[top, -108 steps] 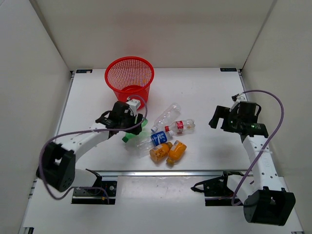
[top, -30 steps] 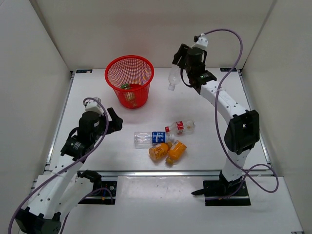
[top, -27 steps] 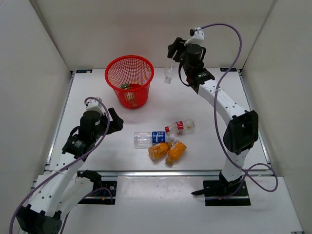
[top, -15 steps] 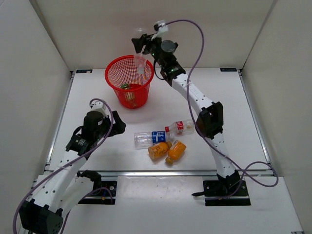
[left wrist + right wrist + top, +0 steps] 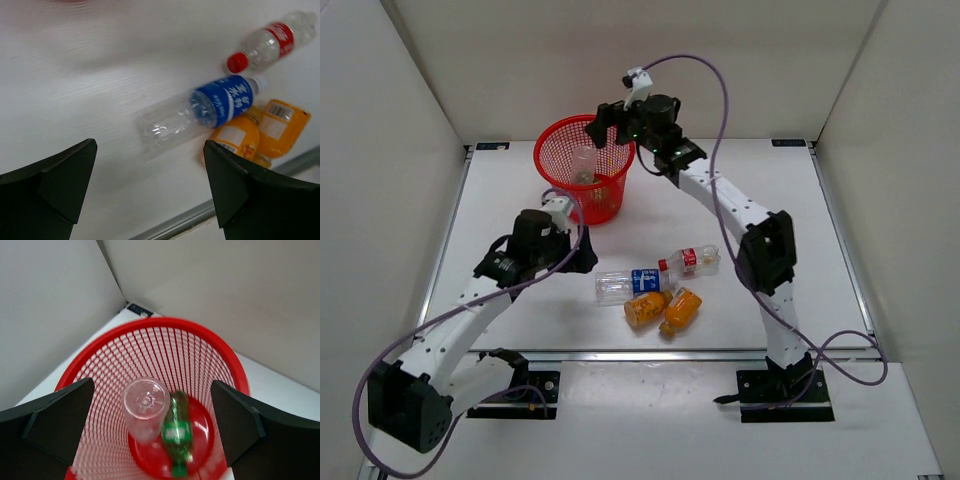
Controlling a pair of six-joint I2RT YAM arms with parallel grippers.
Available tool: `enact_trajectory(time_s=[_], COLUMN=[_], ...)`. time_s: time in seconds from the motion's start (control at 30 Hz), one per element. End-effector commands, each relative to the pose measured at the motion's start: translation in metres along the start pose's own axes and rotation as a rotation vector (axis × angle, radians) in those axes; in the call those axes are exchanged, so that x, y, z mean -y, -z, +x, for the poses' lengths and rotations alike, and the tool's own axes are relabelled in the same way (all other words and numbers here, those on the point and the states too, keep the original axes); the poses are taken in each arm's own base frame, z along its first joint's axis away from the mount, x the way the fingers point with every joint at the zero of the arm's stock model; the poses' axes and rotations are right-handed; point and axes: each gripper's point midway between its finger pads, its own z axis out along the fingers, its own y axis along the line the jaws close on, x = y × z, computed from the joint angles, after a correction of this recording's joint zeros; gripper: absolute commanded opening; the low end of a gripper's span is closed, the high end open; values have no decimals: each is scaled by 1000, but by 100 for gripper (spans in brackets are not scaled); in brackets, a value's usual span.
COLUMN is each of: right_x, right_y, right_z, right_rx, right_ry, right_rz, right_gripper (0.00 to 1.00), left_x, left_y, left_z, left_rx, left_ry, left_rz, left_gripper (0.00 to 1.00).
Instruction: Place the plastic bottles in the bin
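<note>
1. Right wrist view: the right gripper is spread wide and empty above the bin. Inside, the plain clear bottle shows its base to the camera, beside the green bottle lying on the bin floor.
2. In the overhead view the green bottle cannot be made out.
3. Left wrist view: the left gripper gapes wide and empty over the blue-labelled bottle. The red-labelled bottle is at upper right and the two orange bottles are at right.
4. Only the overhead view shows this cluster lying below the bin, well apart from it.
</note>
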Motion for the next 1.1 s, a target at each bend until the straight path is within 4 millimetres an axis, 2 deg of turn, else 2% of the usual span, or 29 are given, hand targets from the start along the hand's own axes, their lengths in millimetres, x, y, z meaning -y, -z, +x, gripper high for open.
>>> enact_trajectory(time_s=[0.0,0.03,0.07,0.1,0.13,0.17,0.2,0.23,0.27,0.3,0.33,0.37,0.43,0.47,0.5,0.53,0.6,0.63,0.67,0.7,0.77,0.87,1.0,1.07], right_x=[-22,-22,-14,-17,-14,1,-3,3,11,14,19,19,25,26,34,30,31,33,36,42,44,51,50,50], right_y=[75,92,101,118,139,154,171,195,216,225,244,260,282,293,300,308,326,329,335,340,351,363,378,384], right_z=[-97,-89,-70,-79,-76,-58,-68,-65,-53,-26,-17,-24,-2,-5,9,16,18,28,24,33,34,48,54,69], right_rx=[87,42,-17,-19,-58,-119,-111,-130,-153,-214,-228,-212,-247,-230,-255,-264,-249,-262,-237,-245,-224,-218,-190,-209], right_ry=[10,5,-8,-3,-39,-75,-93,-134,-157,-198,-217,-197,-219,-214,-243,-266,-313,-333,-334,-357,-379,-408,-417,-441], right_rz=[-45,-43,-28,-48,-43,-15,-50,-50,-36,-46,-22,-15,34,52,83,70,69,70,78,99,113,155,182,203], right_gripper=[100,99,99,99,99,99,99,99,99,98,98,99,96,96,96,96,95,95,95,95,95,93,93,93], left_x=[52,66,75,80,91,90,92,94,95,90,85,87,81,84,81,79,80,80,82,86,80,71,63,65], left_y=[2,-2,-9,-15,-14,-22,-30,-32,-37,-46,-54,-57,-71,-72,-78,-84,-90,-92,-92,-94,-101,-111,-123,-126], left_z=[-10,-9,-4,2,4,7,19,16,23,26,29,30,37,37,38,38,45,47,51,54,67,79,67,69], left_rx=[-21,-39,-63,-88,-96,-106,-142,-139,-163,-180,-195,-196,-229,-235,-243,-240,-250,-259,-263,-270,-310,-348,-322,-330], left_ry=[-194,-237,-282,-311,-337,-364,-374,-378,-403,-420,-444,-441,-419,-423,-414,-412,-453,-463,-478,-481,-491,-519,-456,-463], left_rz=[230,273,305,338,391,400,428,449,464,442,430,459,448,461,457,441,431,425,431,436,404,336,299,295], left_gripper=[99,99,99,98,99,99,99,99,98,99,99,99,99,98,99,99,99,99,99,99,99,98,98,97])
